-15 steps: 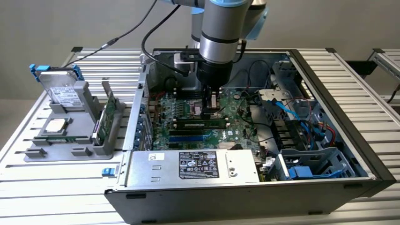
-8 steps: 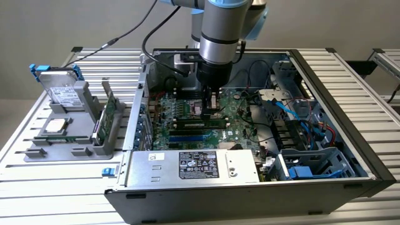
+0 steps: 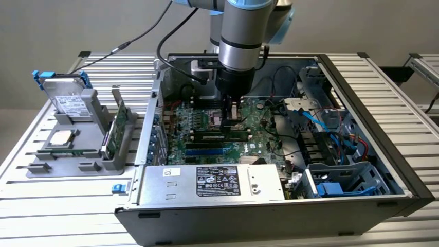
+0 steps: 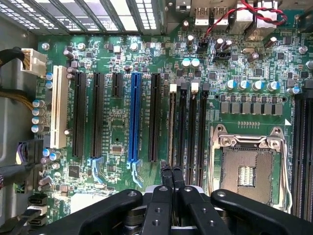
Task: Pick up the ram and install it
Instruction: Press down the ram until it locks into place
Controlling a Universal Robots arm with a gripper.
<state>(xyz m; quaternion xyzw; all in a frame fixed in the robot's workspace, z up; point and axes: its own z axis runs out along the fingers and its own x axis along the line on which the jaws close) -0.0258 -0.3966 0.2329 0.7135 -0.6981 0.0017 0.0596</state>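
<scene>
Exterior view's left: a grey tray (image 3: pixel 41 167) is set beside the case (image 3: pixel 381 131), with parts parked in moulded slots (likely so each is presented at a known pose). A drive (image 3: pixel 69 102) is propped at the back and a silver CPU (image 3: pixel 61 138) is laid flat in front of it. The ram (image 3: pixel 72 153) is judged to be the thin green strip seated on edge in the slot just in front of the CPU, long side across the tray. Its chips cannot be made out. It is not held and is well apart from the gripper. A broader green card (image 3: pixel 118 128) is stood upright at the tray's case-side edge.

Centre: the gripper (image 3: pixel 232 117) is positioned inside the open case, just above the board (image 3: pixel 205 126). In the wrist view the fingers (image 4: pixel 166 172) are pressed together with nothing clamped. The tips are poised over one end of the memory slots (image 4: pixel 183 127), between the blue slot (image 4: pixel 134 117) and the open socket (image 4: pixel 247 171). Contact with the board cannot be told.

Exterior view's right: blue cables (image 3: pixel 314 121) are routed clear of the slots.
</scene>
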